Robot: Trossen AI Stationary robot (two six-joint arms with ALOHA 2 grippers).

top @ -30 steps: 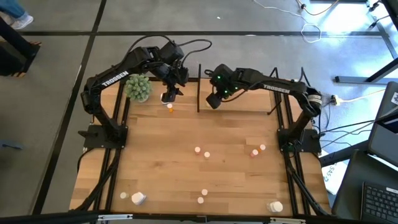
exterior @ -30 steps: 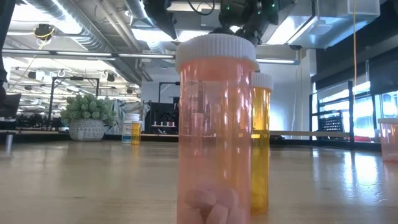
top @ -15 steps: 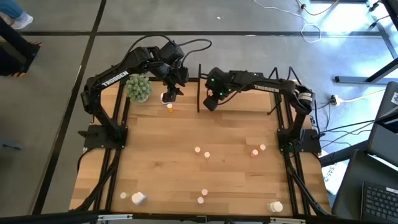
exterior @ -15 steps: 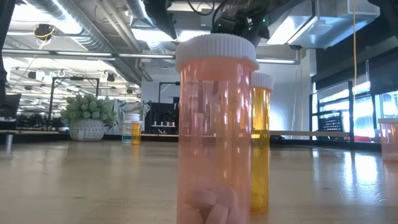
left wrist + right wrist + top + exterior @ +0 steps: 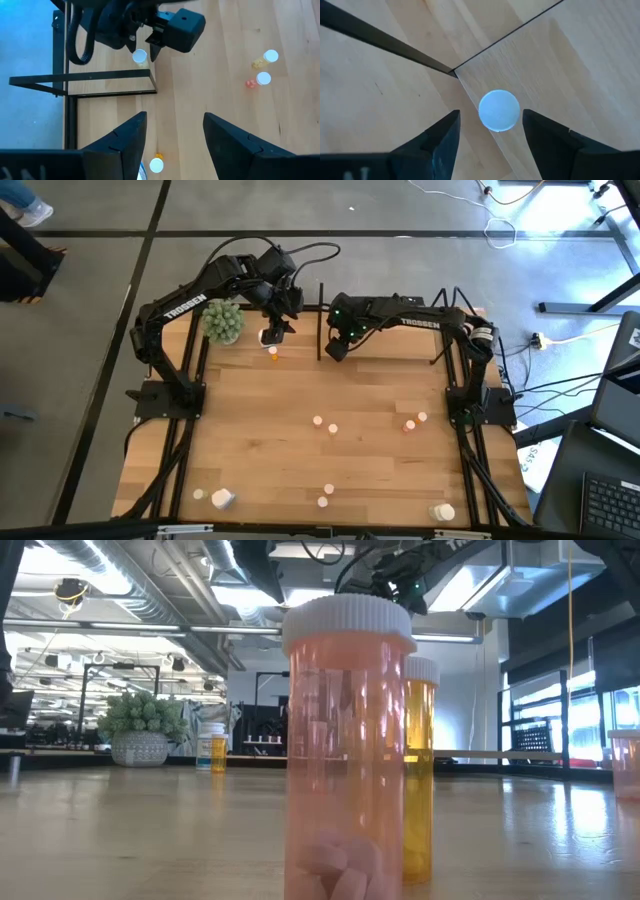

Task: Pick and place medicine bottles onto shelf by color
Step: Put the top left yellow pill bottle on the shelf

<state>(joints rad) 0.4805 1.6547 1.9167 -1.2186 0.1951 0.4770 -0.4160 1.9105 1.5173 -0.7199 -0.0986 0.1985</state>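
My right gripper (image 5: 490,117) hangs open over the left end of the shelf (image 5: 385,348), pointing steeply down. Its fingers stand on either side of a white-capped medicine bottle (image 5: 499,110), with a gap showing at one finger. That bottle (image 5: 139,56) stands upright at the shelf board's edge (image 5: 470,97), near a corner. My left gripper (image 5: 172,132) waits open, high over the table's far left, with nothing between its fingers. Below it an orange bottle with a white cap (image 5: 273,352) stands on the table.
A green spiky plant ball (image 5: 222,321) sits at the far left beside my left arm. Several small bottles are scattered mid-table (image 5: 325,425) and along the near edge (image 5: 325,496). A pinkish bottle (image 5: 348,740) and an amber one (image 5: 420,770) stand close to the low camera.
My right gripper has come down and a little toward the table's left edge, onto the shelf's left end. Its fingers show no change of gap.
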